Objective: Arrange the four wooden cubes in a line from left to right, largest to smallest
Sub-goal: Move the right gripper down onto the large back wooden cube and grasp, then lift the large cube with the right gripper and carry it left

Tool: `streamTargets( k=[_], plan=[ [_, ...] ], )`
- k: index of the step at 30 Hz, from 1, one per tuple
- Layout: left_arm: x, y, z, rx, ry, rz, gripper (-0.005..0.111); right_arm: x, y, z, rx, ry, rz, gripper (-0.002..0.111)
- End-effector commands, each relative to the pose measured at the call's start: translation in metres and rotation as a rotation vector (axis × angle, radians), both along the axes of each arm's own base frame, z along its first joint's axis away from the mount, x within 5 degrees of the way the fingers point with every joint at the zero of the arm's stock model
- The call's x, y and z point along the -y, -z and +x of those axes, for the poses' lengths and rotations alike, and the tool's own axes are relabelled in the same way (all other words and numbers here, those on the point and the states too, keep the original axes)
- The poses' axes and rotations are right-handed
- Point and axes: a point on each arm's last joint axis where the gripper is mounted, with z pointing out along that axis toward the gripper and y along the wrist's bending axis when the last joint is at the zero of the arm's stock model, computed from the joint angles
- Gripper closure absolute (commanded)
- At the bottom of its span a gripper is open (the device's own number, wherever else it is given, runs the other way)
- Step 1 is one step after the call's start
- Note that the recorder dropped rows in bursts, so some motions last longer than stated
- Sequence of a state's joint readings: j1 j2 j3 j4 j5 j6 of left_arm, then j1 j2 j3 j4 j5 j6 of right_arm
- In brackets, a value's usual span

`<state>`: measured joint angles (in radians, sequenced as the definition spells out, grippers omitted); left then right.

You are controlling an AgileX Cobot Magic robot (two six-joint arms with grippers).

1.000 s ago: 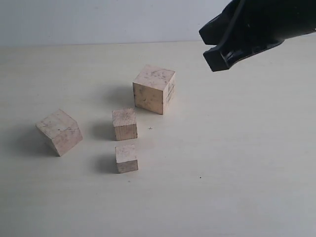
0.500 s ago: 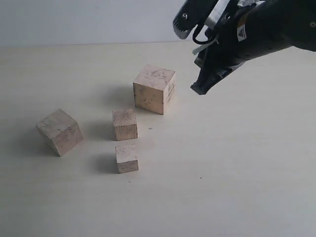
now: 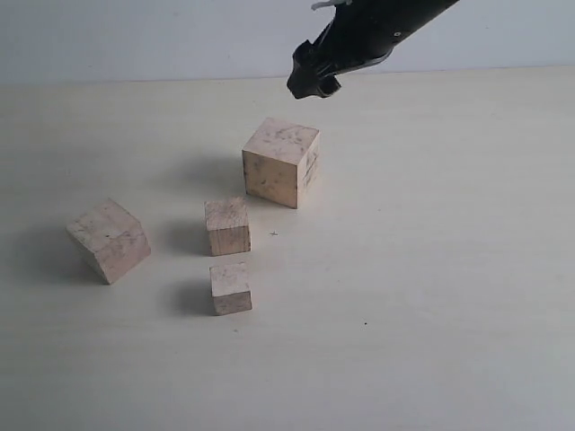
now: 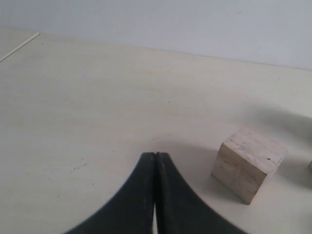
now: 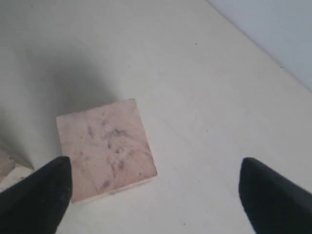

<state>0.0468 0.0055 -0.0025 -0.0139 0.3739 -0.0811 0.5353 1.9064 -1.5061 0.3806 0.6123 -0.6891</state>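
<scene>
Currently right gripper (image 5: pixel 152 168) spread wide over largest cube (image 3: pixel 280 162), apparently yawed, edge frontmost; left gripper (image 4: pixel 155 158) closed.

The largest cube (image 3: pixel 280 162) is pale raw wood, matt and dark-speckled, and so are the three cubes (image 3: pixel 227 226) near it. The table (image 3: pixel 431 269) under it looks smooth and matt.

1. The table (image 3: pixel 431 269) under me is pale, matte and flat. Everything on it stands apart, nothing touching.
2. The big cube (image 3: pixel 280 162) is my landmark, farthest from the exterior camera.
3. The third cube (image 3: pixel 227 226) sits near it, closer to the camera and slightly left.
4. The smallest cube (image 3: pixel 231 286) lies closer still, just past the third.
5. The second cube (image 3: pixel 108 240) sits well left of the big one, turned corner-on.
</scene>
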Motion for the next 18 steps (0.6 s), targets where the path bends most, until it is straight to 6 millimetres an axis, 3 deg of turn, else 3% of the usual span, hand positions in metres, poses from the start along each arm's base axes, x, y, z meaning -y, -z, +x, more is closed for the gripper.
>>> streamTargets(
  k=[1,7,18],
  plan=[
    [0.000,-0.001,0.000,0.018,-0.003,-0.011,0.107,-0.006,0.016,0.008,0.025,-0.056,-0.016,0.006],
    [0.000,-0.001,0.000,0.018,-0.003,-0.011,0.107,-0.010,0.042,0.013,0.051,-0.174,-0.090,0.006],
    [0.000,-0.001,0.000,0.018,-0.003,-0.011,0.107,-0.026,0.076,0.014,0.042,-0.336,-0.020,0.006]
  ],
)
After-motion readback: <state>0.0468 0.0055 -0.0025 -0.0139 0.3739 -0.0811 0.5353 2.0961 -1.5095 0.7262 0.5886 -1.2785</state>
